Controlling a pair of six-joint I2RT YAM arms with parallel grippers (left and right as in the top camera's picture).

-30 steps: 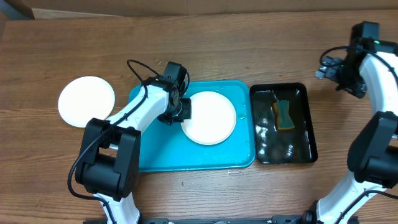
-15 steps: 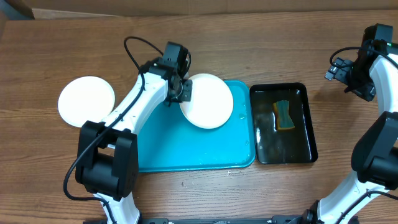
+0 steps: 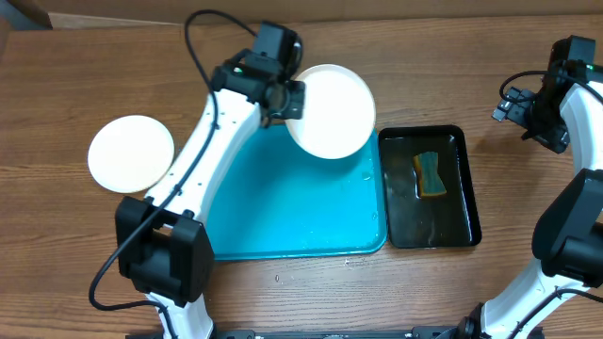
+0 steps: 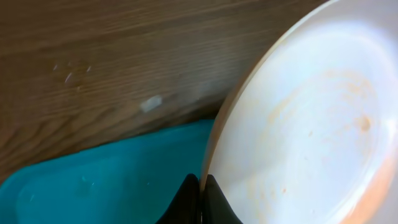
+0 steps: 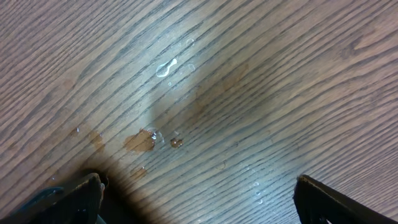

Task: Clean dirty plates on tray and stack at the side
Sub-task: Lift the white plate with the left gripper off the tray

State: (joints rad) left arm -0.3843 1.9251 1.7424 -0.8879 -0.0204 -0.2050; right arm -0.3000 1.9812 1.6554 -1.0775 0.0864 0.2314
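My left gripper point(image 3: 287, 102) is shut on the rim of a white plate point(image 3: 332, 110) and holds it raised and tilted above the far right corner of the turquoise tray point(image 3: 283, 202). In the left wrist view the plate point(image 4: 311, 130) shows faint orange smears, and the fingers point(image 4: 202, 196) pinch its edge over the tray point(image 4: 99, 183). Another white plate point(image 3: 131, 153) lies on the table left of the tray. My right gripper point(image 3: 513, 99) is open and empty over bare wood at the far right; its fingers point(image 5: 199, 193) are spread wide.
A black tray point(image 3: 430, 186) with water and a yellow-green sponge point(image 3: 431, 175) stands right of the turquoise tray. Small water drops and a brown stain point(image 5: 143, 140) mark the wood under my right gripper.
My left gripper lifted the plate off the turquoise tray and carried it up and to the far right. The right arm shifted slightly right, then held still.
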